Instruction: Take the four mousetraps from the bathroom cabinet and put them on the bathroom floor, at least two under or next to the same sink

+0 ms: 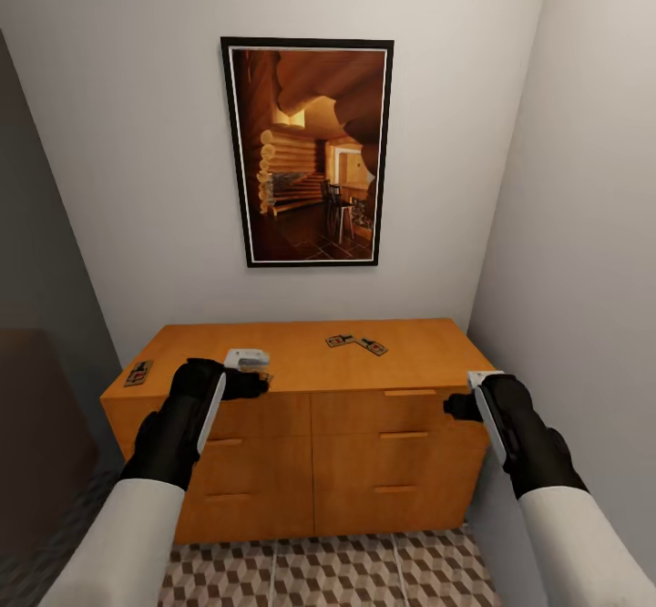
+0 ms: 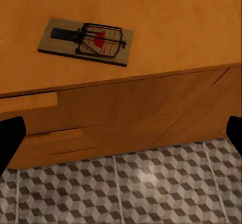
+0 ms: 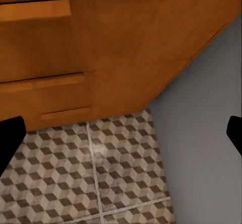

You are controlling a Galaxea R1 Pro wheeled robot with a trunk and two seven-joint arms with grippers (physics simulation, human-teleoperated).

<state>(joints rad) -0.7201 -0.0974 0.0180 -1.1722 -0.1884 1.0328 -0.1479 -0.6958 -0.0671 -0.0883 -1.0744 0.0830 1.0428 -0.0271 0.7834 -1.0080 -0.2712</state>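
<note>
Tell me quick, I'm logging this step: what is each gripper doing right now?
Left gripper: open, holding nothing, over the cabinet's front edge by a mousetrap.
Right gripper: open, holding nothing.

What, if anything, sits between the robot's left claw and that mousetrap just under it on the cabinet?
Nothing visible. In the left wrist view, the mousetrap lies flat on the bare cabinet top near its front edge, and the left gripper hovers over it.

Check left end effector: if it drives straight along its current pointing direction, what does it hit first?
Probably the cabinet: its front edge and drawer fronts sit at the centre of the left wrist view, with a mousetrap on the top just beyond. Depth is unclear; the left end effector looks open.
</note>
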